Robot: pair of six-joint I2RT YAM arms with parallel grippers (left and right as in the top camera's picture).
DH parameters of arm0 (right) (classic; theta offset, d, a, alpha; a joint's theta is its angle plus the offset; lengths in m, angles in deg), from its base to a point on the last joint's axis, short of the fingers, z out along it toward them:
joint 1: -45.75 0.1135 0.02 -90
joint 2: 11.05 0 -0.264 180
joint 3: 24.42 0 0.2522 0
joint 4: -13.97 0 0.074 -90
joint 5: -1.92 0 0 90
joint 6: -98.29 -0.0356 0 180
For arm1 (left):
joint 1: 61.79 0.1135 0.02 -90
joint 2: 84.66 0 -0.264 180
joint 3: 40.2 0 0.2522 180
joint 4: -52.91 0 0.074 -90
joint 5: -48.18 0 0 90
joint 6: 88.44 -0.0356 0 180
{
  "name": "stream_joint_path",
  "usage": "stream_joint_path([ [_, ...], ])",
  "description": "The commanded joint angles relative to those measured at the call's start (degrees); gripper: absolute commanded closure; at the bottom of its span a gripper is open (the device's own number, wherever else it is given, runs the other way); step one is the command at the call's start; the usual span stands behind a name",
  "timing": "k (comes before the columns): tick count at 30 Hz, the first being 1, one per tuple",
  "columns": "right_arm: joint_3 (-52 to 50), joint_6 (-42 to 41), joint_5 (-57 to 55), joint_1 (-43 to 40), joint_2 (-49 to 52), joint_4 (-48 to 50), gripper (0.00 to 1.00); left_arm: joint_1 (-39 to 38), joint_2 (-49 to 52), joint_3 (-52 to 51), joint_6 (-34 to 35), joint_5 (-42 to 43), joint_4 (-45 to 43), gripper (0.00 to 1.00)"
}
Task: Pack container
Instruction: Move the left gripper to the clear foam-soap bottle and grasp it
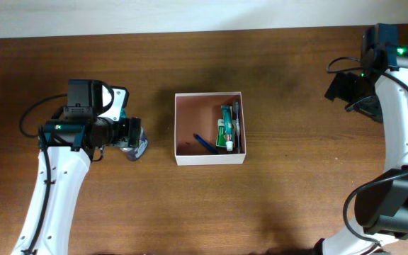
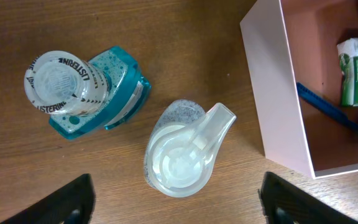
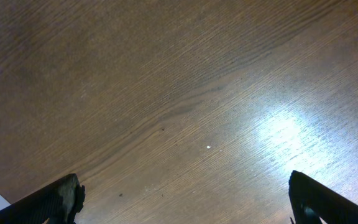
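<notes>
The container (image 1: 183,155), a square white box with a reddish-brown inside, sits mid-table and also shows in the left wrist view (image 2: 272,93). It holds a green-and-white tube (image 1: 227,127) and a blue razor (image 1: 205,144). My left gripper (image 1: 134,140) is open above two small bottles left of the container: a teal Listerine bottle (image 2: 86,87) and a clear pump-top bottle (image 2: 182,149), both upright. The clear bottle stands just ahead of my open left fingertips (image 2: 176,202). My right gripper (image 1: 346,88) is open and empty at the far right, over bare wood (image 3: 185,199).
The wooden table (image 1: 296,198) runs to a white wall along the far edge. A cable loops beside the left arm (image 1: 27,117). The right arm's base stands at the front right corner (image 1: 392,212).
</notes>
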Motion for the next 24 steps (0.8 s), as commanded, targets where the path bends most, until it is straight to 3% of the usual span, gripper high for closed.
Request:
stream_joint_path([
  [1, 0.4, 0.3, -0.7, -0.3, -0.4, 0.0, 0.02, -0.1, 0.8, 1.0, -0.9, -0.4, -0.3, 0.19],
  [19, 0.4, 0.3, -0.7, -0.3, -0.4, 0.0, 0.02, -4.0, 7.4, 1.0, -4.1, -1.8, -2.5, 0.20],
  [24, 0.4, 0.3, -0.7, -0.3, -0.4, 0.0, 0.02, -4.0, 7.4, 1.0, -4.1, -3.9, -3.4, 0.27],
])
